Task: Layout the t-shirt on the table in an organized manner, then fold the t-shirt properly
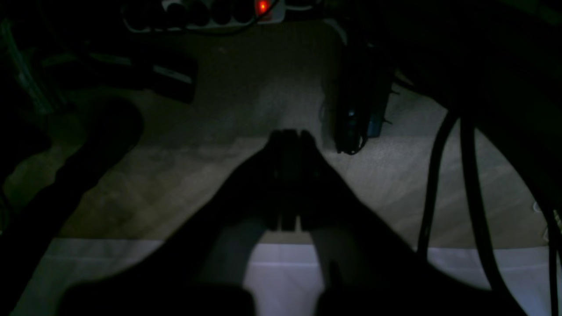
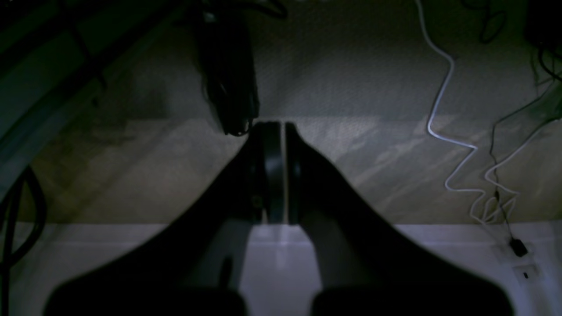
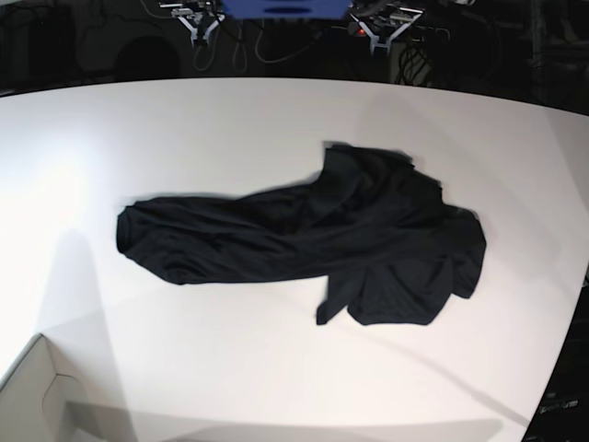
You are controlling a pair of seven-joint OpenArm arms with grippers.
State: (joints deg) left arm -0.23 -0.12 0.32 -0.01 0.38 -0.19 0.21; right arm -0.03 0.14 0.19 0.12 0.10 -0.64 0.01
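Fingers: left (image 1: pixel 292 136) & right (image 2: pixel 276 127) both closed, empty; t-shirt (image 3: pixel 313 235) crumpled on table (image 3: pixel 276 120), sleeves hidden.

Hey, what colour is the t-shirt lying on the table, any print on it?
Plain black soft-fabric t-shirt, no visible print; clearest in the base view.

Base view bright and evenly lit; the large smooth white tabletop (image 3: pixel 276 120) shows mild glare, soft shadows near the bottom edge, and curved lens distortion at its rim. Both wrist views very dim, grainy, foreground blurred.
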